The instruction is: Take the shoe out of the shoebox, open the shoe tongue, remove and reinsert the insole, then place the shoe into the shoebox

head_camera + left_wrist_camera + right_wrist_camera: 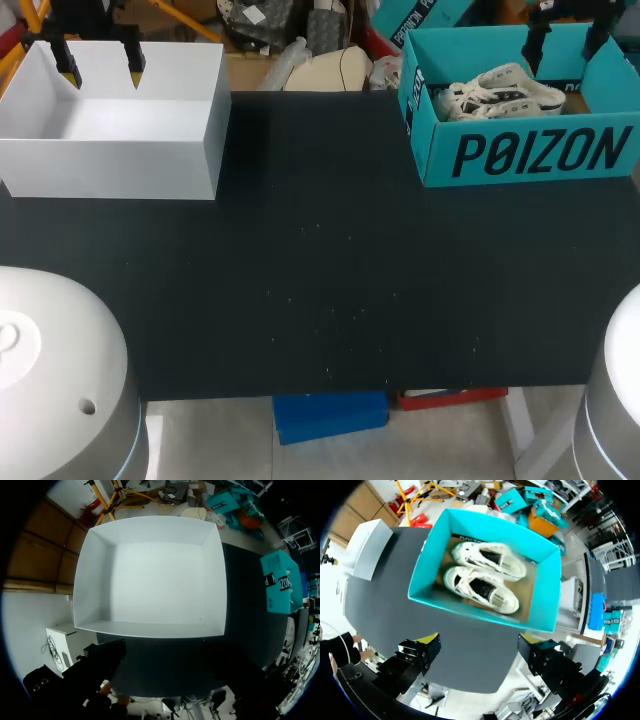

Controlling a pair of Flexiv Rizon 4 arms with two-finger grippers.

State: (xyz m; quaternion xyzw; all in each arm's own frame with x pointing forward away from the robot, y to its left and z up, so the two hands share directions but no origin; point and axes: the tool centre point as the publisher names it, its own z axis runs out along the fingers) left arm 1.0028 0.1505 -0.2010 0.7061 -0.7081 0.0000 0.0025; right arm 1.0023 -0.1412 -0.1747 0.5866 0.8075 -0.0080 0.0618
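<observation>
Our right gripper [479, 641]: fingers spread wide, holding nothing. Directly ahead of it: shoebox [465, 611], teal cardboard, rectangular, lid off. Inside: shoe [480, 587], white, laced, dark-lined, lying beside its twin [490, 560]. Our left gripper [102, 72]: wide, above a smooth white box [120, 165].

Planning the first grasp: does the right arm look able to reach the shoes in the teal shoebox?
Probably yes: the right gripper hangs open above the lidless teal shoebox, and nothing covers the shoes.
</observation>
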